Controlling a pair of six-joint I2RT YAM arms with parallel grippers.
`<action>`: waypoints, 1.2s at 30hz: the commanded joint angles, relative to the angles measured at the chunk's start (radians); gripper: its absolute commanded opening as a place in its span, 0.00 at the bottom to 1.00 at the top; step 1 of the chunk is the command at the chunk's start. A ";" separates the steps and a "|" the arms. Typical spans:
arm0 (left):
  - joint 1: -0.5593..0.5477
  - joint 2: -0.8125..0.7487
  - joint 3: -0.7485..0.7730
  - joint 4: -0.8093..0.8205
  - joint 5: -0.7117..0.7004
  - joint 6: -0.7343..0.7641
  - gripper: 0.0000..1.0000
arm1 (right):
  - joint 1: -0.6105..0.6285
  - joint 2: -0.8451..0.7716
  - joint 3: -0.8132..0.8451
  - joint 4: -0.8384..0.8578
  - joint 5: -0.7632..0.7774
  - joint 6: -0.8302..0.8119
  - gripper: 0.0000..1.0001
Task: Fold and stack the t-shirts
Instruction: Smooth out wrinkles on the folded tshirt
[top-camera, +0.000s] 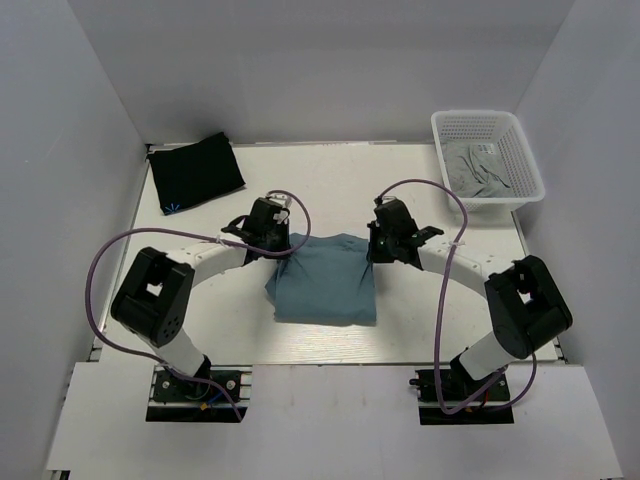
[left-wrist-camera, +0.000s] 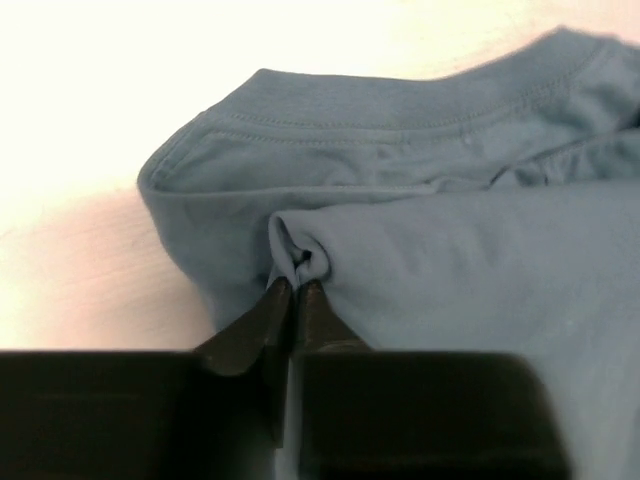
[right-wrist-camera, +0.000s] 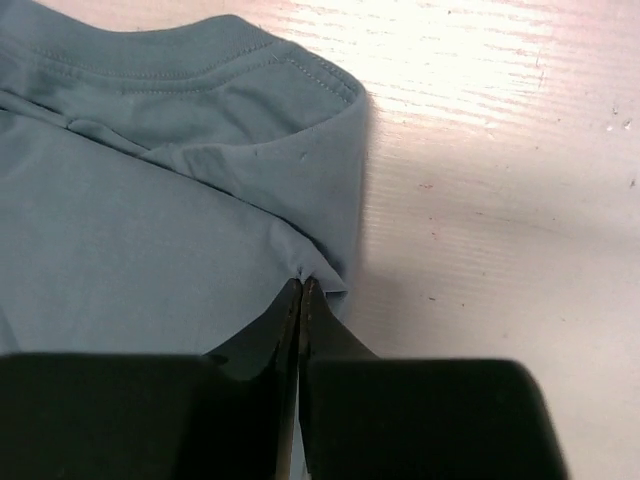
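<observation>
I am seeing the left claw (left-wrist-camera: 295, 288) clenching a small pucker of the teal-blue t-shirt (left-wrist-camera: 450, 290), both tips pressed together with cloth bunching just above them. The right claw (right-wrist-camera: 301, 288) is gripping the opposite side the same way, tips closed on the shirt's edge. The shirt is lying mid-worktop (top-camera: 330, 190) between the two arms as a roughly square, doubled-over pad. Its far edge is gathering into soft ridges between the claws, and a stitched hem is showing along the folded-over layer. The black t-shirt (top-camera: 195, 172) is sitting folded at the far left corner, well apart, with a tiny light-blue mark at its near-left corner. At the far right, a white basket (top-camera: 520, 150) is holding grey cloth (top-camera: 478, 168).
</observation>
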 joint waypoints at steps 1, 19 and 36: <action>-0.004 -0.040 0.036 0.053 0.032 0.019 0.10 | -0.012 -0.019 0.037 0.050 -0.034 0.002 0.00; 0.022 -0.475 -0.229 0.217 0.024 -0.133 0.00 | -0.022 -0.281 -0.045 0.137 -0.053 0.004 0.00; 0.225 0.082 -0.091 0.459 0.076 -0.332 0.00 | -0.161 0.289 0.207 0.345 -0.232 -0.048 0.00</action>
